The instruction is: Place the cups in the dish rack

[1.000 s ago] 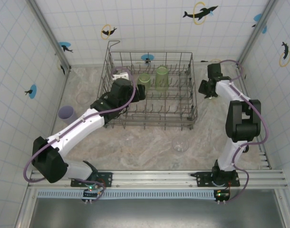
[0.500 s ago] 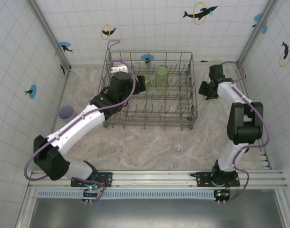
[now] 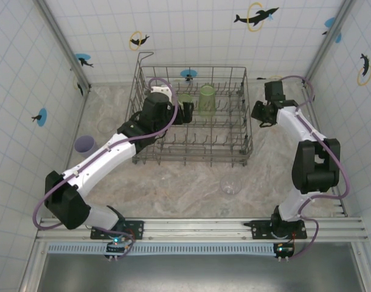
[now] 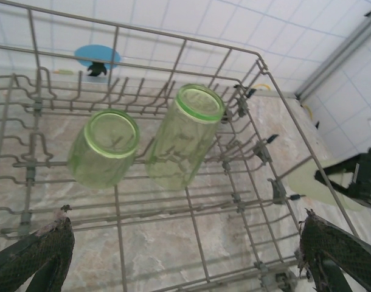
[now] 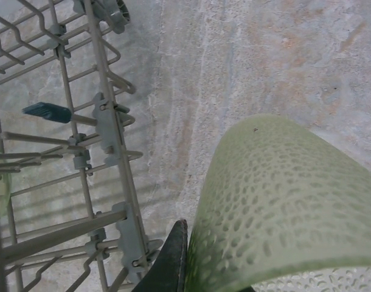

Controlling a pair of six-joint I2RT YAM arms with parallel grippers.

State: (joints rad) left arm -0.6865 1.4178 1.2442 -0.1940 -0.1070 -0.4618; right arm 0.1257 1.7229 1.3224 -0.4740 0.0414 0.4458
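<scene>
The grey wire dish rack (image 3: 243, 131) stands mid-table. Two light-green tumblers (image 4: 105, 148) (image 4: 188, 137) stand side by side on its tines. My left gripper (image 3: 189, 112) hovers over the rack just short of them, open and empty, its dark fingertips (image 4: 42, 252) spread wide. My right gripper (image 3: 259, 115) hangs outside the rack's right wall, shut on the wall of a third, textured green tumbler (image 5: 283, 207), with one finger (image 5: 173, 261) pressed against the cup's outside. A lavender tumbler (image 3: 85, 145) stands at the left, and a clear glass (image 3: 230, 185) stands in front of the rack.
Tiled walls close in the table on three sides. The rack's raised corner loop (image 3: 143, 59) sticks up at its back left. The rack's right wall (image 5: 109, 131) is close to the held tumbler. Bare marble table (image 3: 191, 182) lies between the rack and the arm bases.
My left arm has pushed a little farther back and right over the rack, its gripper staying open. My right gripper has shifted slightly with the green tumbler still in it.
</scene>
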